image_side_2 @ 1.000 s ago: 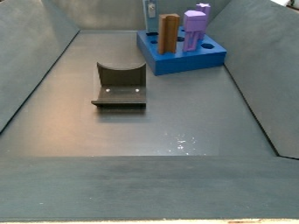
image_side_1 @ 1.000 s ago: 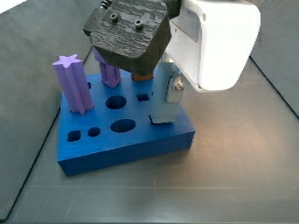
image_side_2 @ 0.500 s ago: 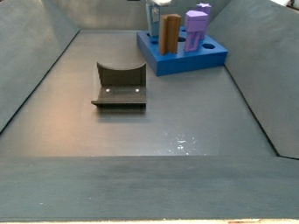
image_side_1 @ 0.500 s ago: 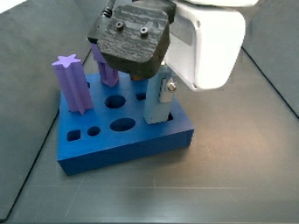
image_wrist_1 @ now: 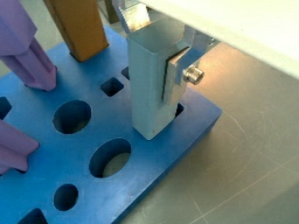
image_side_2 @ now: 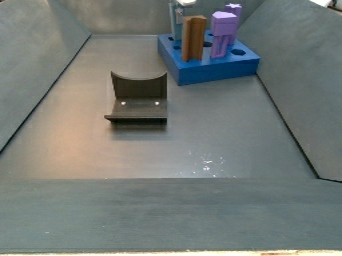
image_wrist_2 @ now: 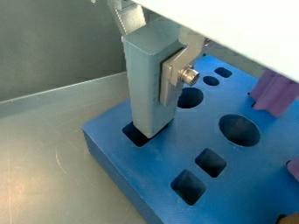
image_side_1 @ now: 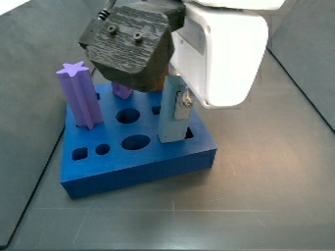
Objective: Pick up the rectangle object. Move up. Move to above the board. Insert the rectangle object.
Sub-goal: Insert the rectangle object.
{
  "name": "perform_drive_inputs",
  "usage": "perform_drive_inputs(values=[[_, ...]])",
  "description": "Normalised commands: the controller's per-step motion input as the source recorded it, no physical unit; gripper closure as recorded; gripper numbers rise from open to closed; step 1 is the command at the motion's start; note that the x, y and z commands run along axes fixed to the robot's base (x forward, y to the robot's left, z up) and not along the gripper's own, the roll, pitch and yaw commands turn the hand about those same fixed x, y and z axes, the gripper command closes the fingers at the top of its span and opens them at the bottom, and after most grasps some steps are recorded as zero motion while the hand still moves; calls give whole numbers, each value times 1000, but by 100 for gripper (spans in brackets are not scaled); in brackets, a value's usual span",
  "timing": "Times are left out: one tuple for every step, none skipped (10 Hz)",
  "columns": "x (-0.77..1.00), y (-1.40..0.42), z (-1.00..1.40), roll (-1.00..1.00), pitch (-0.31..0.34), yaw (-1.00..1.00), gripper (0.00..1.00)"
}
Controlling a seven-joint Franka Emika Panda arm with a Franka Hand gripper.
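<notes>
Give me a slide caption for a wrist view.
Pincer lowering the grey-blue rectangle object towards a corner hole of the blue board.

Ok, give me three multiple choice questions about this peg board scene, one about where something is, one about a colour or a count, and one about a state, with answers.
1. Where is the lower end of the rectangle object?
A. Close to a hole near a corner of the board
B. Lying on the grey floor
C. On the fixture

2. What colour is the star-topped peg?
A. Orange
B. Purple
C. Green

3. What is the gripper doing?
A. Open, far from the board
B. Shut on the orange-brown peg
C. Shut on the rectangle object

Answers: 1 A, both wrist views show its base close to a corner hole. 2 B, a side view shows it purple. 3 C, a silver finger plate presses its side above the board.
</notes>
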Motion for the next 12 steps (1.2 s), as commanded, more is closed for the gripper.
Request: perform_drive_inputs(values=[[563,77,-134,-517,-9,-423,100],[626,80,-200,-583,0,-494,100],[0,0,0,-14,0,0,100],[-37,0,0,0,-34,0,100],[-194,-266,-377,337,-206,11,100],[-211,-523,-666,711,-189,0,100],[-29,-423,-497,909,0,-89,100],[0,-100,-31,526,117,-11,100],[-23,-14,0,143,0,0,100],[-106,0,-426,-14,-263,0,100],[-26,0,-837,-89,-409,0,100],[-31,0,-971,-37,-294,26,100]])
